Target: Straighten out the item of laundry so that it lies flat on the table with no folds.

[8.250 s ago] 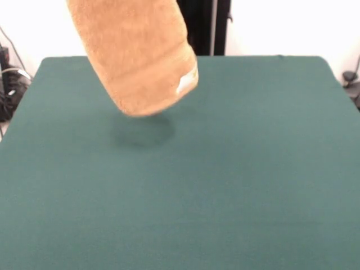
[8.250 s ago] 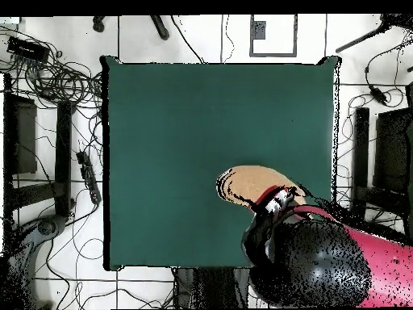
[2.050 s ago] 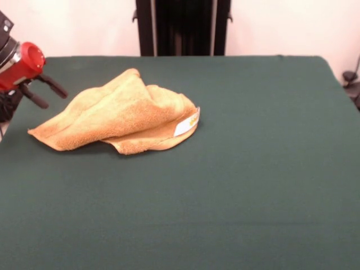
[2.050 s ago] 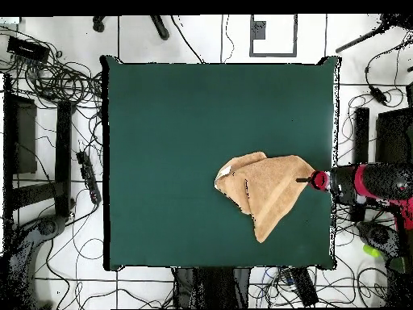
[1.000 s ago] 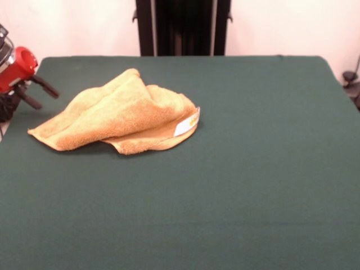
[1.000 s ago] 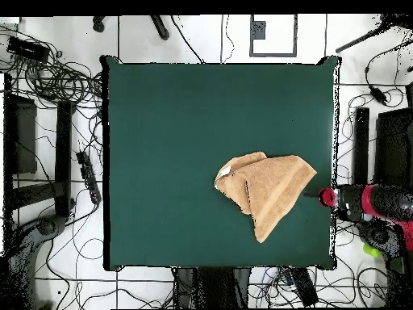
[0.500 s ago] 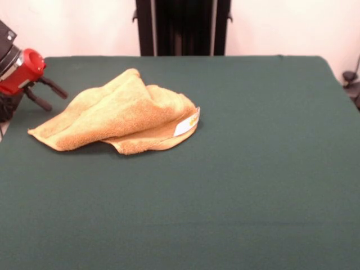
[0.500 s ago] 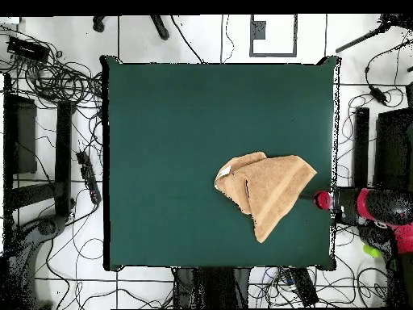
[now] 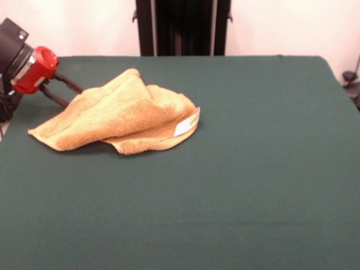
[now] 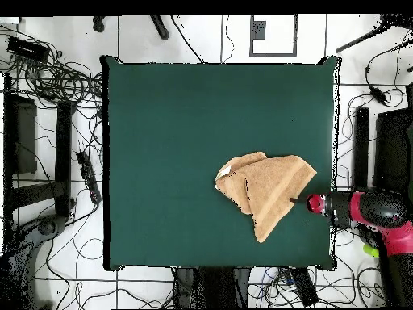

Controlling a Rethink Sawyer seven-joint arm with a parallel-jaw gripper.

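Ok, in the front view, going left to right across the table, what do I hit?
Gripper, open, at the towel's left edge → the folded towel → its white tag on the right end → bare green table out to the right edge.

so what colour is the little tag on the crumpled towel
White, on the small tag at the orange-tan terry towel's edge; it shows best in the front view.
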